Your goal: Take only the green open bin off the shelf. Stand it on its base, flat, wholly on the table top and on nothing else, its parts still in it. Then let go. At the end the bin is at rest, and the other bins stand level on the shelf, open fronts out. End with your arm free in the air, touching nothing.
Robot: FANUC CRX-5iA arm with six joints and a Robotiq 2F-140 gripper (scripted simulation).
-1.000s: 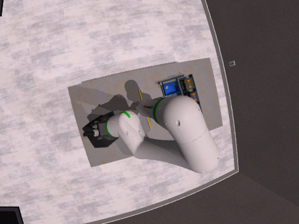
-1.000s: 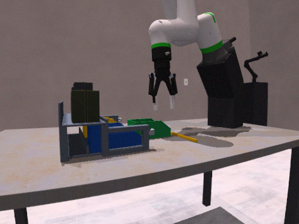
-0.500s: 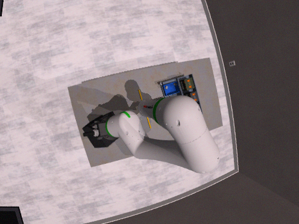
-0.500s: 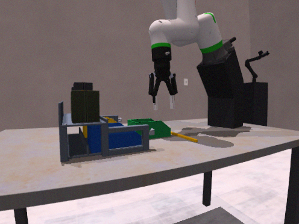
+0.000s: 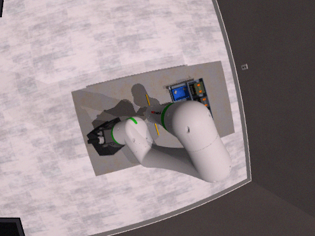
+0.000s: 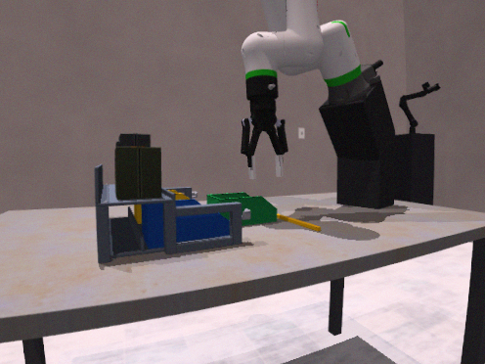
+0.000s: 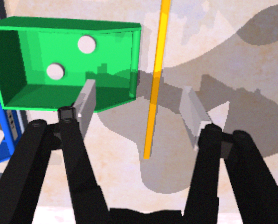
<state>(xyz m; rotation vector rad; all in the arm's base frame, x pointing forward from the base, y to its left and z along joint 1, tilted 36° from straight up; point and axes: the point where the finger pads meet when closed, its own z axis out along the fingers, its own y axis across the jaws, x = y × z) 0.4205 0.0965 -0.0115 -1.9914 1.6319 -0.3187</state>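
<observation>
The green bin (image 6: 256, 210) (image 7: 107, 55) stands low, beyond the near side rail of the shelf (image 6: 169, 229), its front toward the yellow bar. Two white round parts, one (image 7: 86, 44) farther up and one (image 7: 55, 71) lower left, lie in it. Its base looks level; whether its rear end is clear of the shelf is hidden. A blue bin (image 5: 180, 92) (image 6: 202, 224) (image 7: 6, 135) sits in the shelf, and some yellow (image 6: 177, 195) shows behind it. My gripper (image 6: 265, 172) (image 7: 138, 95) is open and empty, above and beyond the green bin's front. The arm hides the green bin in the overhead view.
A yellow bar (image 5: 148, 99) (image 6: 299, 222) (image 7: 155, 90) lies on the table (image 6: 274, 263) before the green bin's front. Dark boxes (image 6: 138, 172) stand on top of the shelf, rising above its rails. The black arm pedestal (image 6: 364, 170) stands at the table's far side.
</observation>
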